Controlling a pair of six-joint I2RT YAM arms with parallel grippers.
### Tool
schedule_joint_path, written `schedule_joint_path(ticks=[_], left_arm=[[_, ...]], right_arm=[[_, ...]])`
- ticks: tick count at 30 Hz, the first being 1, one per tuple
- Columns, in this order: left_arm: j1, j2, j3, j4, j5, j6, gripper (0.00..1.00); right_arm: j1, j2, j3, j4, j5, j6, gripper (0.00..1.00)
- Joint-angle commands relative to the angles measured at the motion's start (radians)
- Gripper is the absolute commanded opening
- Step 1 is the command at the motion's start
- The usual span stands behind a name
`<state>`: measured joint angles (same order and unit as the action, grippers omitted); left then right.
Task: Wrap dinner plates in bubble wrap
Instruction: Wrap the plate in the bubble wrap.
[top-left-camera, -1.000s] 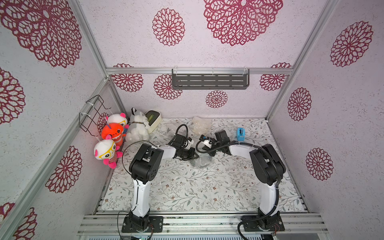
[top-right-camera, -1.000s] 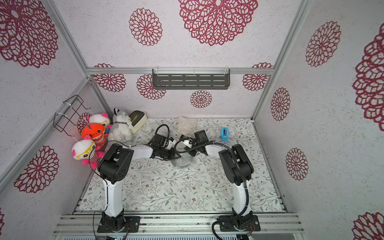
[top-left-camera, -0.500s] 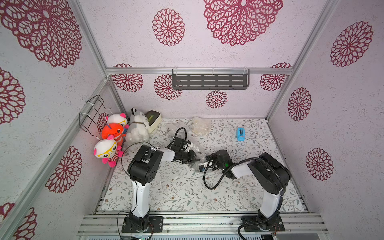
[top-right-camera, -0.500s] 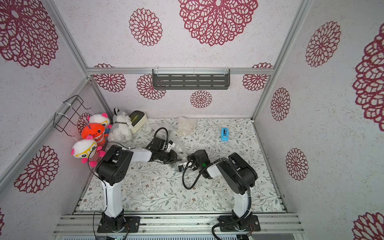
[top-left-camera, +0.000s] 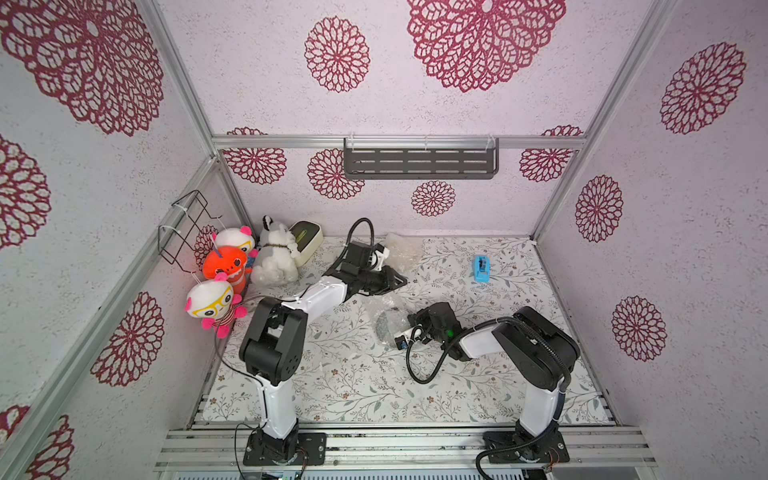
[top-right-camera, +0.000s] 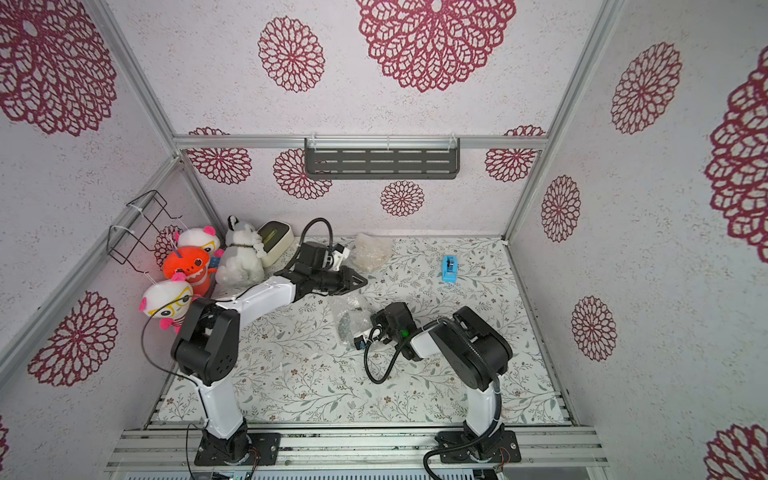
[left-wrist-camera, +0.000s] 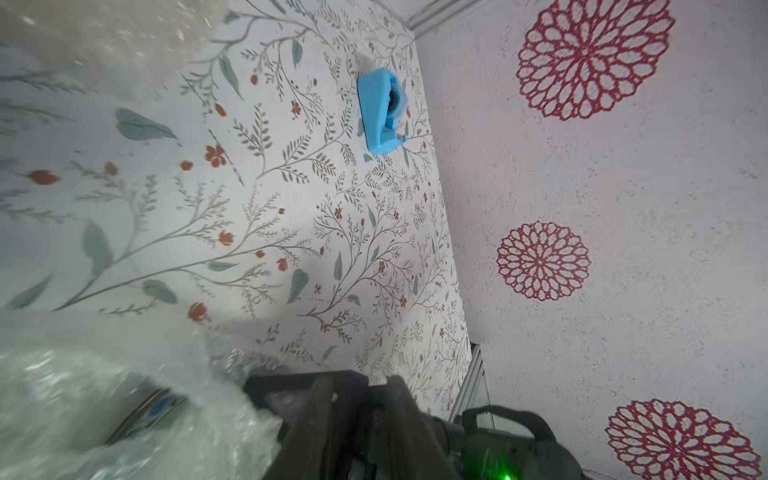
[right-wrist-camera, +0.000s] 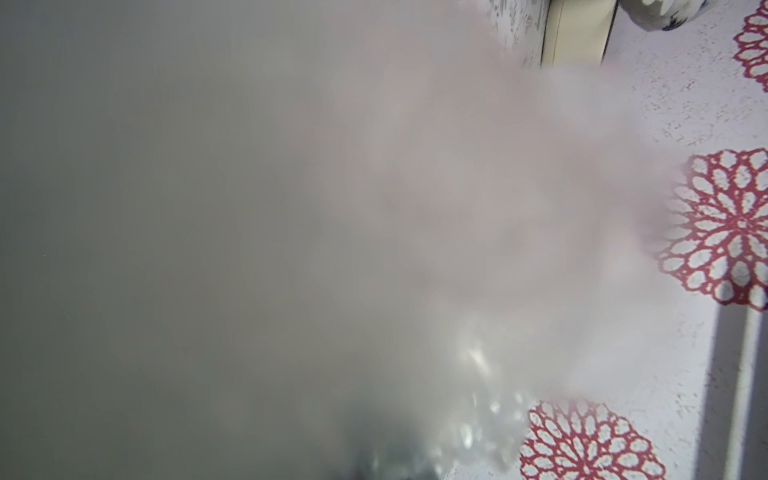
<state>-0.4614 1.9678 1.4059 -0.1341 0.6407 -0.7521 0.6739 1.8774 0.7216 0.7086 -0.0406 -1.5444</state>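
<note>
Clear bubble wrap (top-left-camera: 376, 309) lies crumpled near the middle of the floral table (top-left-camera: 332, 374), bunched over a dark round plate (top-left-camera: 384, 327). In both top views the plate shows through the sheet. In the left wrist view only a stretch of its rim reads through the plastic. Right gripper (top-left-camera: 410, 320) sits low at the side of this bundle nearest the right arm, jaws closed. Its fingertips are hidden, so whether they pinch the sheet cannot be told. Right wrist view is almost wholly filled by blurred wrap close to the lens. Left gripper (top-left-camera: 398, 279) is held well above the table near the bundle's far side, pointing toward the right wall. Its jaws are slightly parted; cannot tell whether it touches the wrap. Second bundle of wrap (top-left-camera: 401, 249), cream-tinted, lies near the back wall beside the left wrist. Blue tape dispenser (top-left-camera: 482, 268) stands well off toward the back-right corner. Plush toys (top-left-camera: 272, 259) and cream box (top-left-camera: 306, 239) crowd the back-left corner.
</note>
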Motion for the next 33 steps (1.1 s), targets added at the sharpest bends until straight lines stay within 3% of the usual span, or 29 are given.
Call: schedule_joint_path(ticks=[1, 5, 8, 13, 16, 19, 22, 25, 29, 33], left_arm=[[-0.029, 0.112, 0.056, -0.15, -0.086, -0.028, 0.24], [-0.065, 0.183, 0.104, -0.348, -0.141, 0.053, 0.2], [-0.054, 0.153, -0.024, -0.34, -0.183, 0.035, 0.12], [-0.017, 0.112, -0.223, -0.235, -0.208, 0.001, 0.0], [-0.007, 0.105, -0.256, -0.19, -0.193, 0.002, 0.0], [-0.005, 0.096, -0.257, -0.173, -0.189, 0.014, 0.0], [-0.005, 0.091, -0.264, -0.146, -0.177, 0.009, 0.0], [-0.006, 0.092, -0.269, -0.126, -0.163, 0.005, 0.0], [-0.006, 0.09, -0.274, -0.115, -0.156, 0.003, 0.0], [-0.005, 0.082, -0.278, -0.109, -0.154, 0.001, 0.0]], right_arm=[[0.013, 0.016, 0.003, -0.081, -0.001, -0.039, 0.0], [0.013, 0.012, 0.009, -0.066, -0.004, -0.016, 0.0], [0.011, -0.002, 0.01, -0.04, -0.004, 0.034, 0.02], [-0.006, -0.104, 0.0, 0.019, -0.032, 0.221, 0.39], [-0.026, -0.205, 0.01, -0.024, -0.017, 0.486, 0.52], [-0.053, -0.29, 0.093, -0.264, -0.016, 0.934, 0.58], [-0.077, -0.302, 0.178, -0.443, -0.166, 1.366, 0.58], [-0.078, -0.255, 0.187, -0.411, -0.237, 1.696, 0.52], [-0.073, -0.127, 0.299, -0.509, -0.252, 1.831, 0.35], [-0.047, -0.017, 0.293, -0.504, -0.407, 1.9, 0.27]])
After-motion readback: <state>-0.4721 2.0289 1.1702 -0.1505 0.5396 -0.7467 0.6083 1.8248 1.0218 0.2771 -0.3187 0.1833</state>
